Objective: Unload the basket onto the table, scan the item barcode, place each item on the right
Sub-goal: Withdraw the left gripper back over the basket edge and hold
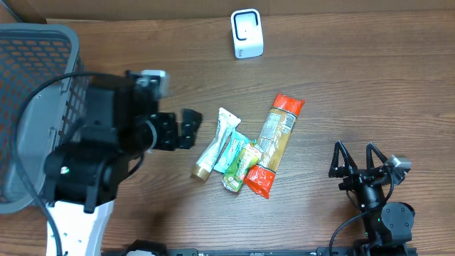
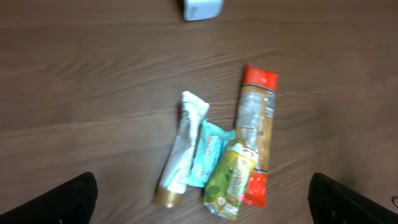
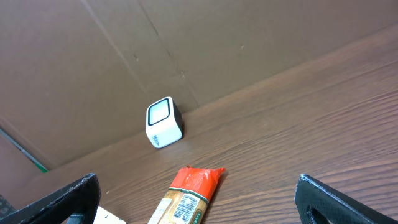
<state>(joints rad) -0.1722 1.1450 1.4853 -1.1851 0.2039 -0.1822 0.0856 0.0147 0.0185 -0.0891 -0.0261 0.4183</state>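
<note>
Several items lie in a cluster mid-table: a white tube with a gold cap (image 1: 212, 148), a teal packet (image 1: 233, 151), a green packet (image 1: 240, 168) and a long orange-ended packet (image 1: 276, 141). That long packet (image 3: 189, 198) shows a barcode label facing up in the right wrist view. The white scanner (image 1: 247, 33) stands upright at the far edge. My left gripper (image 1: 186, 129) hovers open just left of the cluster, holding nothing. Its wrist view looks down on the tube (image 2: 179, 149) and the green packet (image 2: 231, 180). My right gripper (image 1: 354, 162) is open at the front right, apart from the items.
A grey mesh basket (image 1: 35, 43) fills the far left, partly under the left arm. A brown cardboard wall (image 3: 186, 43) runs behind the scanner (image 3: 163, 122).
</note>
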